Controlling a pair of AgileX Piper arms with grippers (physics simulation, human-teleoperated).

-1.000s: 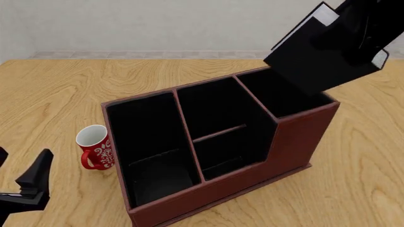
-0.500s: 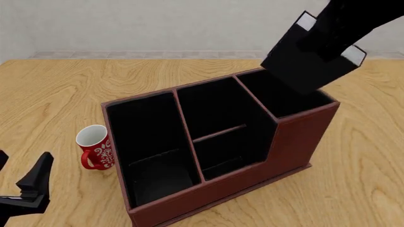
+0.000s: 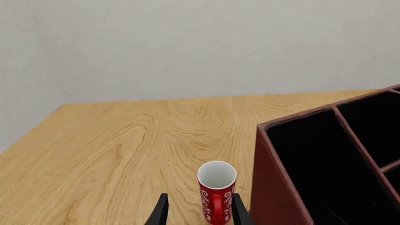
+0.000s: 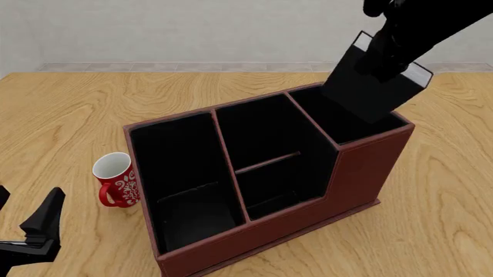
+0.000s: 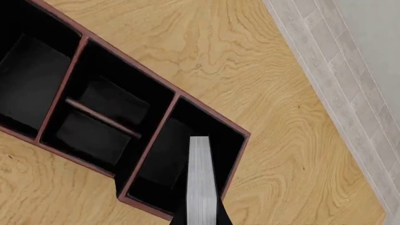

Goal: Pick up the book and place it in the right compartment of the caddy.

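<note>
Lowering the book [image 4: 370, 86] into the right compartment [image 4: 343, 118] is the step in hand, I'd say. To do it well: bring the book more upright, since it hangs tilted, with its lower corner at about the level of the compartment rim. Keep it clear of the tall walls and the divider on the left, then go straight down before letting go.

Right end effector [image 4: 396, 49] is clenched on the book's upper part, far right over the caddy [image 4: 362, 173]. The book hangs below it. In the right wrist view the white page edge [image 5: 200, 183] runs out along the fingers, lined up over the compartment's black floor [image 5: 168, 154].

Left end effector [image 4: 43, 228] sits low at near left over the desk [image 4: 77, 109], fingers apart, holding nothing, the red mug [image 4: 115, 179] just beyond it.
</note>
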